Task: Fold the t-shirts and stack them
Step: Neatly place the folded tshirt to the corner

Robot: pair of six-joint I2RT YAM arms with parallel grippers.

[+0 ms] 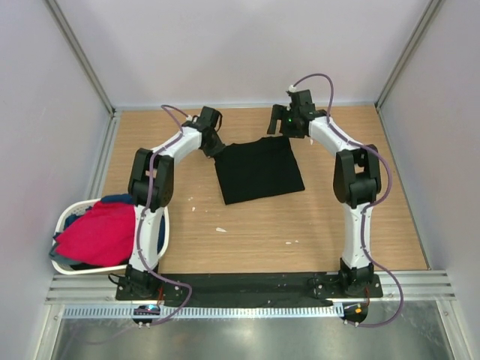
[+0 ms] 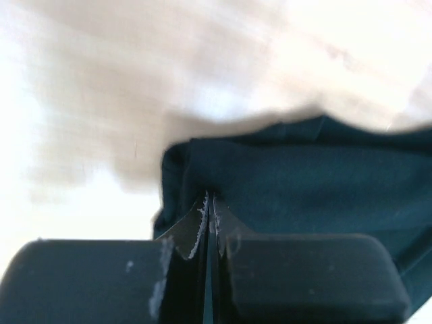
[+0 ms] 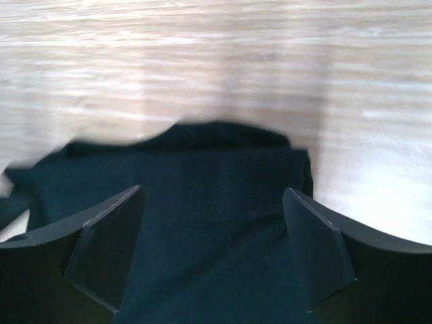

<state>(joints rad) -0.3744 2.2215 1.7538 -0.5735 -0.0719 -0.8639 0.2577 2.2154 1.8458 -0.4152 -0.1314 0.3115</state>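
Note:
A black t-shirt (image 1: 259, 171) lies folded into a rough square in the middle of the wooden table. My left gripper (image 1: 212, 147) is at its far left corner, shut on the cloth; in the left wrist view the fingertips (image 2: 210, 206) pinch the dark fabric (image 2: 304, 175). My right gripper (image 1: 276, 127) is at the far right corner, open, jaws spread above the black cloth (image 3: 209, 202) with nothing between them gripped. A red/pink t-shirt (image 1: 101, 232) and a blue one (image 1: 116, 199) lie in the basket.
A white oval basket (image 1: 70, 268) stands at the near left beside the left arm's base. Grey walls enclose the table on the left, far and right sides. Small white scraps (image 1: 220, 229) lie on the wood in front of the shirt.

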